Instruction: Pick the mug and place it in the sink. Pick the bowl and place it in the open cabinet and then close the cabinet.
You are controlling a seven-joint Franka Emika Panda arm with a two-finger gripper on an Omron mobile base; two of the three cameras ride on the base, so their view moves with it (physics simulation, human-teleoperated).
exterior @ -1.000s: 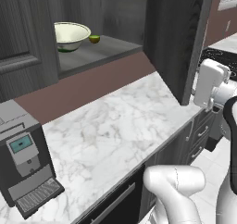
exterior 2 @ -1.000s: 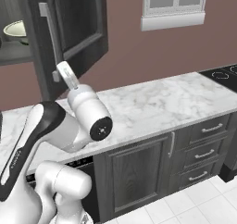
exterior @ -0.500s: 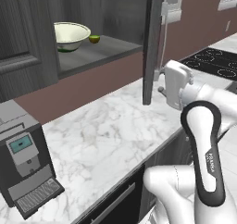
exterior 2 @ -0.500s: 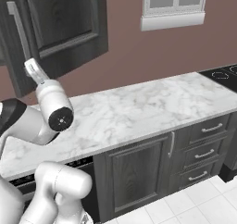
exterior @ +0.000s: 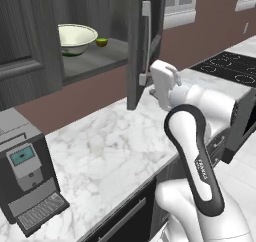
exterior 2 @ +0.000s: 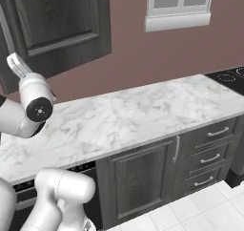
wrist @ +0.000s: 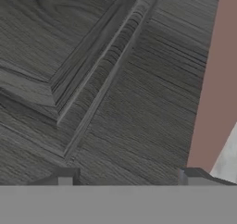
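1. One bowl (exterior: 75,38): cream-white, seated upright on the shelf of the cabinet (exterior: 95,61) at about 10 o'clock in the left base view. A small green round object (exterior: 102,42) is seen just beside it at its 3 o'clock; whether this is the mug cannot be told, and neither the mug nor the sink is identified with confidence.

2. One cabinet door (exterior: 145,41): dark wood-grain, standing edge-on and partly open at 12 o'clock in the left base view, with its silver bar handle (exterior: 146,43) facing the arm. In the right base view the door panel (exterior 2: 57,29) is seen at 11 o'clock.

3. One gripper (wrist: 125,177): pressed up close to the door's panelled face in the hand view, fingertips (wrist: 65,176) set wide apart with nothing between them. No object is held.

4. Stage, as judged: the bowl appears placed; the door closing is judged under way and unfinished.

5. Risks, as judged:
   - The door may be left ajar if the push is ended short of the frame.
   - The fingertips may slide along the smooth panel, so that contact is lost and the door is left swinging.
   - The arm's elbow (exterior: 187,121), bent low over the marble counter (exterior: 115,151), may be struck against the door edge or handle.
   - The bowl, near the shelf's front, may be clipped by the door if it overhangs; this cannot be confirmed.
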